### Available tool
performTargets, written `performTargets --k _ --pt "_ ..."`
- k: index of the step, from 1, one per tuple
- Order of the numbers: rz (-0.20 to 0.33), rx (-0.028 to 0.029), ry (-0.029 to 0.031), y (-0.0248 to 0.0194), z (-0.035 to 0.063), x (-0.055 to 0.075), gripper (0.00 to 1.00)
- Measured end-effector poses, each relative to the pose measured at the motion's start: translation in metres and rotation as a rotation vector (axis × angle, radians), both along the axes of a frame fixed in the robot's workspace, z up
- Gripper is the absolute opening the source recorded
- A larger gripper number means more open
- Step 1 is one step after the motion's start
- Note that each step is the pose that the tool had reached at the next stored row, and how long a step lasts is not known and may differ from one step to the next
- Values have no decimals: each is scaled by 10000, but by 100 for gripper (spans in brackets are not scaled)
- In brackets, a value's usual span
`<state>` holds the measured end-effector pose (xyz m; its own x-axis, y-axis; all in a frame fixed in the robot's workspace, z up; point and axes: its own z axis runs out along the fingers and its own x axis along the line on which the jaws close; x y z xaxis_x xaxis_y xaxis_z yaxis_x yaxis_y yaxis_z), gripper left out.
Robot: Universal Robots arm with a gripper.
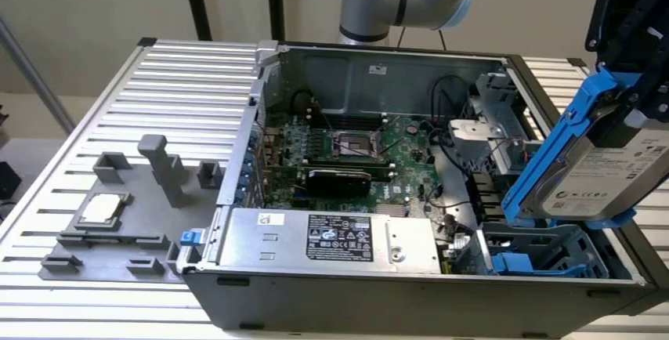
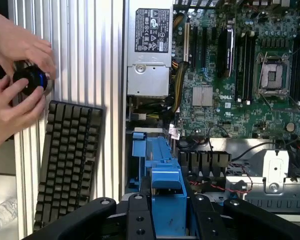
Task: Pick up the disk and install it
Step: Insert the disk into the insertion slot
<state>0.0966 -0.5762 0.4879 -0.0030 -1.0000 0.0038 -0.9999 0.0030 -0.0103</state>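
Observation:
The disk (image 1: pixel 612 171), a silver-grey drive with a white label in a bright blue carrier, hangs tilted at the exterior view's right. It is above the front right corner of the open computer case (image 1: pixel 418 293). My gripper (image 1: pixel 635 81) is shut on it from above. In the wrist view the blue carrier (image 2: pixel 167 200) sits between my black fingers (image 2: pixel 139 217). Beneath the disk is the drive bay (image 1: pixel 544 250), which holds a blue plastic part (image 1: pixel 518 263).
Inside the case are the motherboard (image 1: pixel 356 152), the power supply (image 1: pixel 329 238) and loose cables. A grey fixture plate (image 1: pixel 115 238) with a square processor chip (image 1: pixel 102 209) lies on the slatted table. A keyboard (image 2: pixel 64 160) lies beside the case, and a person's hands (image 2: pixel 12 107) hold a black-and-blue knob (image 2: pixel 29 80).

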Motion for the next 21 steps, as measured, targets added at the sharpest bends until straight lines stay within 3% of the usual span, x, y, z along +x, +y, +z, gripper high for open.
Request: performTargets --k 6,12,21 --pt "0 -2 2 0 -9 0 0" --pt "0 -33 94 1 -84 16 0" --pt "-1 -31 171 1 -245 79 0"
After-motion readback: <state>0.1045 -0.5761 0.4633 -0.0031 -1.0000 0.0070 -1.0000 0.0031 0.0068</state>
